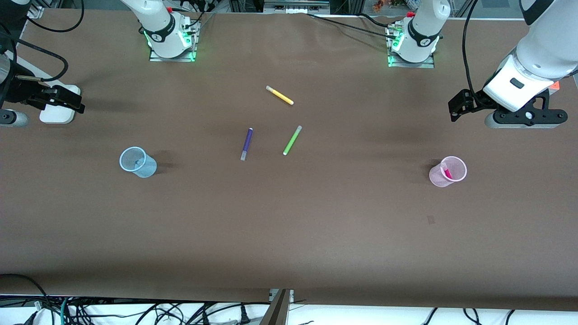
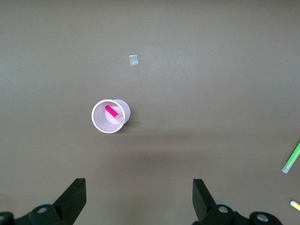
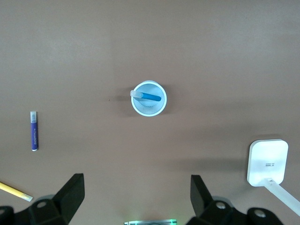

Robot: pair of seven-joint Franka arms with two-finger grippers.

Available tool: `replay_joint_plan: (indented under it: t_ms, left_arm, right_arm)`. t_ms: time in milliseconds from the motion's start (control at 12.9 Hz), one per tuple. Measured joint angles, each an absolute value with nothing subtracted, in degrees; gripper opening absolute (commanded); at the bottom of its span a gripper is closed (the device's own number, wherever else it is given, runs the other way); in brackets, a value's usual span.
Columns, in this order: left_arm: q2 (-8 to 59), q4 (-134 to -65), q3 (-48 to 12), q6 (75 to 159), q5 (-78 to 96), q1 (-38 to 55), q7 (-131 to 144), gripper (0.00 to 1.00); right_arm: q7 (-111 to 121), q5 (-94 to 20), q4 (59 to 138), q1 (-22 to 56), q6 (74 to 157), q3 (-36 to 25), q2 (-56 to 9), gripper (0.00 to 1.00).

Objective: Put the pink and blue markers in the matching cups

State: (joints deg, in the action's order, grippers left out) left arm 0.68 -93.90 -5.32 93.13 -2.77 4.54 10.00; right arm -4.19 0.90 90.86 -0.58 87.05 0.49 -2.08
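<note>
Our pens (image 2: 111, 112) sit in light, tippy cups (image 1: 138, 161); we'd grip a pen's middle. Both end effectors (image 2: 138, 199) (image 3: 137, 199) hang open, empty.

Pink marker (image 2: 111, 112) in pink cup (image 2: 108, 116), blue marker (image 3: 151, 97) in blue cup (image 3: 149, 99)

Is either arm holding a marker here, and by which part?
Nothing is held. Both end effectors, left and right, are open; the pink marker and blue marker sit in their cups.
</note>
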Motion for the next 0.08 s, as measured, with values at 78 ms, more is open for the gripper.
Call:
replay_joint_plan:
  t_ms: [78]
  left_arm:
    - [0.7, -93.9, -5.3, 93.1, -2.8, 4.5, 10.0, 1.0]
  right_arm:
    - [-4.2, 0.9, 90.9, -0.6, 87.0, 0.5, -2.1, 1.0]
